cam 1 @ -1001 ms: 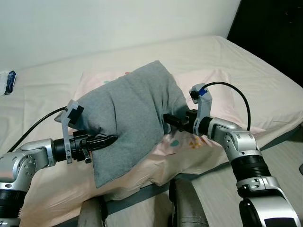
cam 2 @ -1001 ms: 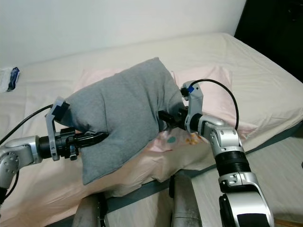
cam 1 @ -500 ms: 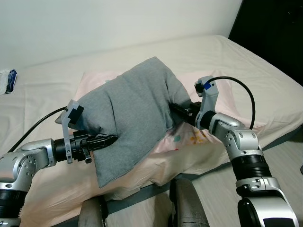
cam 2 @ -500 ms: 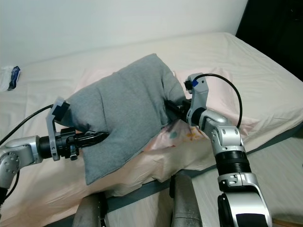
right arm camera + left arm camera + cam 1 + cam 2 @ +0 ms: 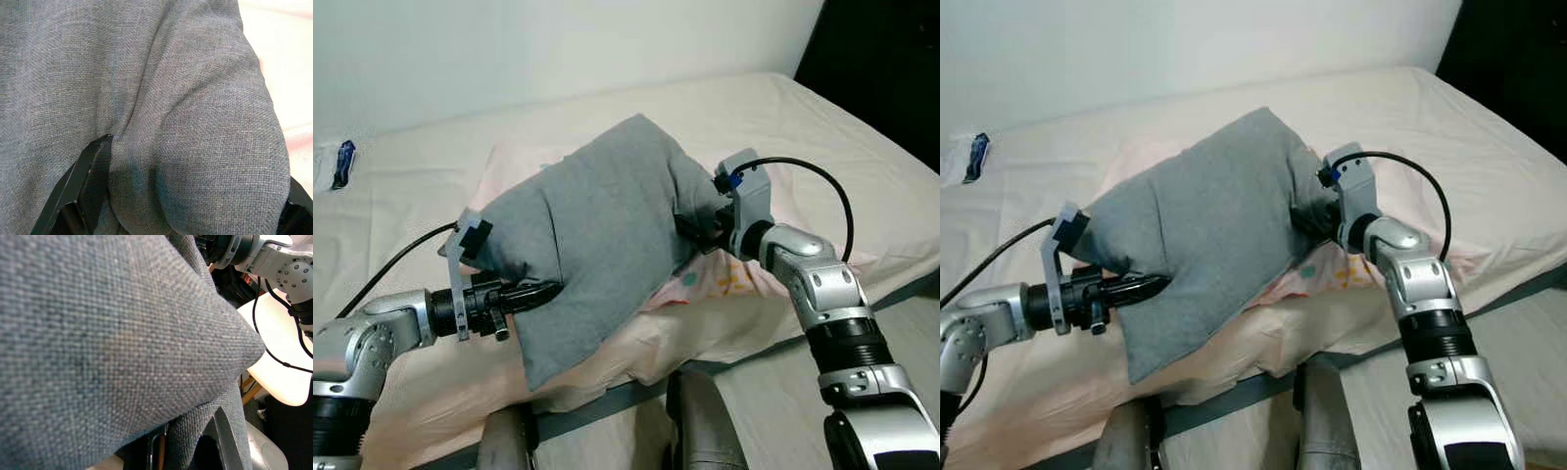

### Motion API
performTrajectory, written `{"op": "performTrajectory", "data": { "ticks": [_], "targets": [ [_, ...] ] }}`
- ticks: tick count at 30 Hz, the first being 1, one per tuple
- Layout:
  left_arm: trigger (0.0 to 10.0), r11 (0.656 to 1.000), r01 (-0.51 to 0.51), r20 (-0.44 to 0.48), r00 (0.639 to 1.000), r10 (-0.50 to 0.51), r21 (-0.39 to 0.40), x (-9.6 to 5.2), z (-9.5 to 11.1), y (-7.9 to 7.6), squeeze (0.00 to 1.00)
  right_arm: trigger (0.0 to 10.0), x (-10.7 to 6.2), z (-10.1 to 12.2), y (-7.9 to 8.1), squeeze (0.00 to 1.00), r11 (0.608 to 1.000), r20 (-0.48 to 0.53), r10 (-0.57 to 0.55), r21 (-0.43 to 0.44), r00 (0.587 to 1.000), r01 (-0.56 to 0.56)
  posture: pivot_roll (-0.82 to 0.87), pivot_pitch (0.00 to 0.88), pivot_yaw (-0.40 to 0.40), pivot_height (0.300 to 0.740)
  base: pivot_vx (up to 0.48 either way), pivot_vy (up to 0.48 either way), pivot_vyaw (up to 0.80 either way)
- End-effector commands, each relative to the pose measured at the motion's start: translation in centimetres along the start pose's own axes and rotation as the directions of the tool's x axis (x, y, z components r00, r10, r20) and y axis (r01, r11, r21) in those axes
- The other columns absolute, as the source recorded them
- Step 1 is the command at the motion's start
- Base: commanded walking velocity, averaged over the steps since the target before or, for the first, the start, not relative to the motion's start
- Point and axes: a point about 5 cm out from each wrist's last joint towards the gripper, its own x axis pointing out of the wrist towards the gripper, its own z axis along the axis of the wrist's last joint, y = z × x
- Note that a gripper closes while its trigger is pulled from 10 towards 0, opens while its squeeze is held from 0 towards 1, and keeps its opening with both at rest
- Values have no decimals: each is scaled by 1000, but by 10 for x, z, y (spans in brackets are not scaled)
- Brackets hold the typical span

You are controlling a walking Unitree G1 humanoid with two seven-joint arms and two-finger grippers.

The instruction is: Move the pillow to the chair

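Fingers (image 5: 88, 181) of the right gripper (image 5: 690, 228) are clamped on a bulging fold of the grey pillow (image 5: 592, 230), that forearm bent inward from the bed's near edge, while the left gripper (image 5: 540, 292) pinches the middle of the pillow's left edge with its arm stretched level. Pillow hangs lifted between both grippers above a pink patterned pillow (image 5: 744, 279) near the near edge of the bed (image 5: 401, 206), its long axis slanting from that left edge up toward the far right. White chair (image 5: 281, 357) stands beyond the pillow in the left wrist view.
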Motion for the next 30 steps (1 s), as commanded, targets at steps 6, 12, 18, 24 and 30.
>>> {"op": "performTrajectory", "data": {
  "ticks": [6,12,18,24,30],
  "targets": [
    [0,998,60,15,998,-60,7,7,2,-8,0,10000,-4,28,2,0,998,130,53,34,990,-58,9,120,-23,572,0,0,0],
    [0,998,55,20,998,-55,10,4,5,-8,0,10000,-19,52,-3,0,992,164,124,-32,979,-120,12,122,-25,572,0,0,0],
    [0,999,49,25,998,-49,11,2,5,-8,0,10000,-35,85,-11,0,988,311,149,-22,939,-150,12,123,-24,572,0,0,0],
    [0,999,40,33,999,-40,15,3,7,-6,0,10000,-39,102,-30,0,996,431,23,64,902,-56,11,122,-21,572,0,0,0],
    [0,1000,4,55,998,-6,27,5,9,-2,0,10000,-31,91,-42,0,993,386,-119,49,915,109,13,121,-21,572,0,0,0]
  ]
}}
